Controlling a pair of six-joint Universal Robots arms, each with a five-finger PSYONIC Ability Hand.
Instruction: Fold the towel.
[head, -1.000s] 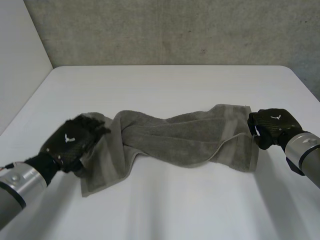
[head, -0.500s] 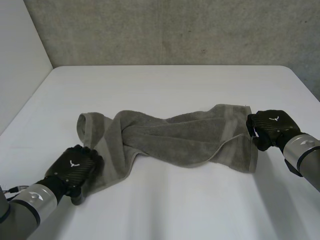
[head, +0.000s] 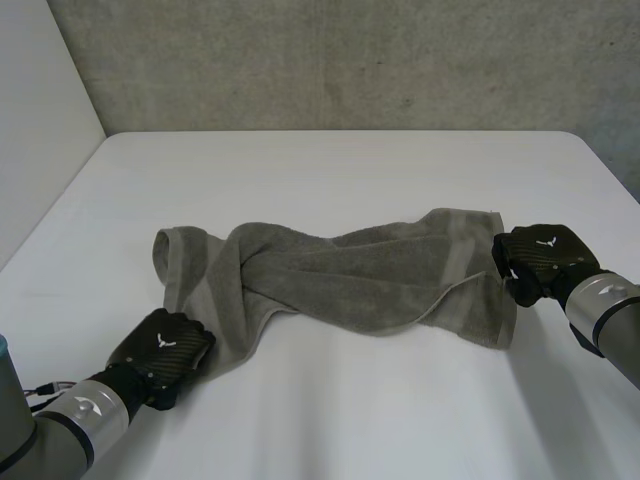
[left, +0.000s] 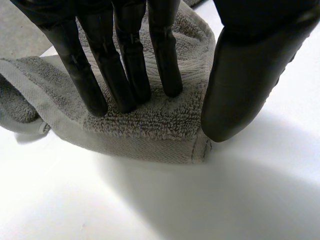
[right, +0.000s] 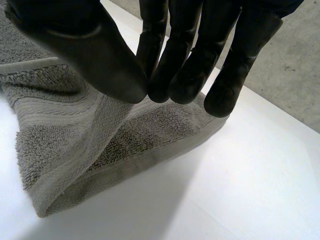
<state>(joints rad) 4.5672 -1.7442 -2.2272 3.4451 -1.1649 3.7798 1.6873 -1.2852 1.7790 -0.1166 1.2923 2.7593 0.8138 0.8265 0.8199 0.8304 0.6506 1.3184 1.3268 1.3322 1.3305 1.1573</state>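
Towel (head: 340, 275) on surface (head: 350, 170): left hand (head: 160, 350) at 7 o'clock corner, fingers (left: 125, 65) straight, pressing down (thumb alongside); right hand (head: 540, 258) at 3 o'clock, pinching the edge.

The left hand (head: 162, 352) has left the towel's (head: 350, 275) far left end, which now lies uncovered. It has drawn back toward the robot to the near left corner, where its straight fingers (left: 131, 65) press the cloth, thumb (left: 250, 75) beside the corner.
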